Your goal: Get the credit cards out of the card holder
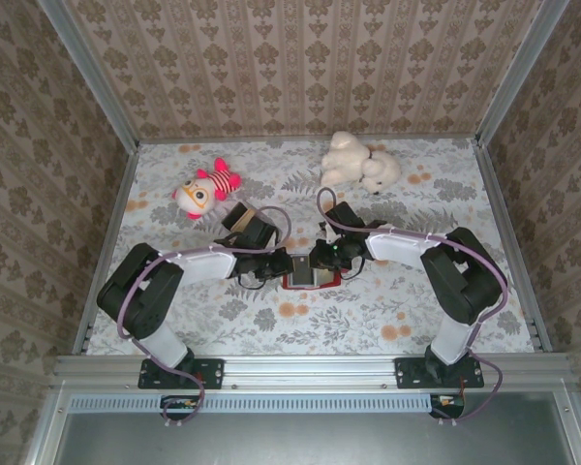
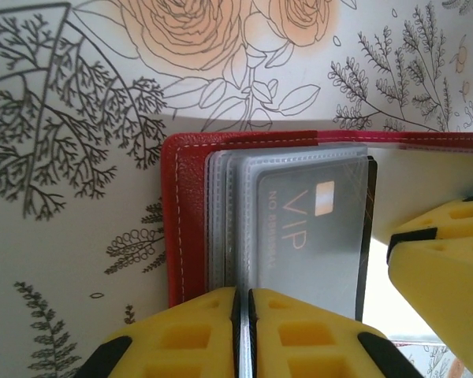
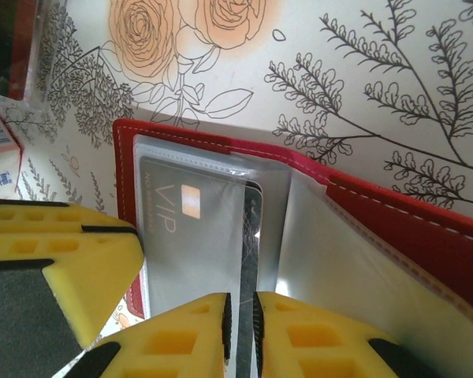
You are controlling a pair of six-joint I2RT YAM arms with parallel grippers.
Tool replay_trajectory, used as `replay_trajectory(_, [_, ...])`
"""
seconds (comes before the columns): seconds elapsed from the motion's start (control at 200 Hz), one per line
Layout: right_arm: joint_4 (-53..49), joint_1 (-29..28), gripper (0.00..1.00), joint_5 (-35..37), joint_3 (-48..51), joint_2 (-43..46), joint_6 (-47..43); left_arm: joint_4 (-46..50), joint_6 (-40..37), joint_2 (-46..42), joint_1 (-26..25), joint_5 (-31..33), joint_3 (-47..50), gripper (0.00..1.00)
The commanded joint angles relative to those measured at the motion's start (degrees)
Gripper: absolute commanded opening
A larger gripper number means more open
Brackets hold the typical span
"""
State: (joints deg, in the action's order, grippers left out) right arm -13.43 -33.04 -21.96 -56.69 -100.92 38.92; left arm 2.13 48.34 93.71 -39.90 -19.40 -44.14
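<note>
Red wallet [image 1: 313, 282] open at bench [image 1: 416, 320] centre (clear sleeves [image 2: 225, 220] fanned). Grey VIP card [image 2: 299, 236] tucked in the top sleeve, a dark card [image 3: 252, 236] behind. Left fingers [image 2: 252, 301] at the wallet's 9 o'clock, nearly together at the sleeves' edge; hold unclear. Right fingers [image 3: 257, 305] at 2 o'clock, narrow, part open at the dark card. Pink toy [image 1: 208, 189] far off at 10 o'clock, white toy [image 1: 358, 165] at 1.
</note>
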Motion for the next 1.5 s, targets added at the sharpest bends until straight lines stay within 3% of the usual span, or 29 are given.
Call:
replay_trajectory(0.0, [-0.27,0.42,0.17,-1.87,-0.72,-1.45,-1.14,-0.38,1.23,0.68,-0.94,1.48,0.72,0.13])
replay_trajectory(0.135, [0.18,0.50,0.17,-2.64,-0.49,-2.50,-1.12,1.92,1.54,0.80,-2.16,4.73,1.12,0.12])
replay_trajectory(0.58, [0.45,1.66,0.17,-2.03,2.06,-1.15,-1.89,2.72,2.02,1.49,-3.60,7.14,2.48,0.12])
replay_trajectory(0.735, [1.40,1.66,0.12,-1.05,3.75,0.02,-2.21,3.05,2.55,1.22,-3.69,8.74,3.18,0.11])
replay_trajectory(1.235, [3.15,1.75,0.17,-6.99,4.18,-2.13,-4.59,0.58,2.86,1.56,-3.69,6.63,3.99,0.11])
replay_trajectory(1.495, [1.46,1.83,0.12,-5.89,3.51,-3.07,-5.95,0.66,2.64,0.96,-3.69,5.49,3.53,0.15])
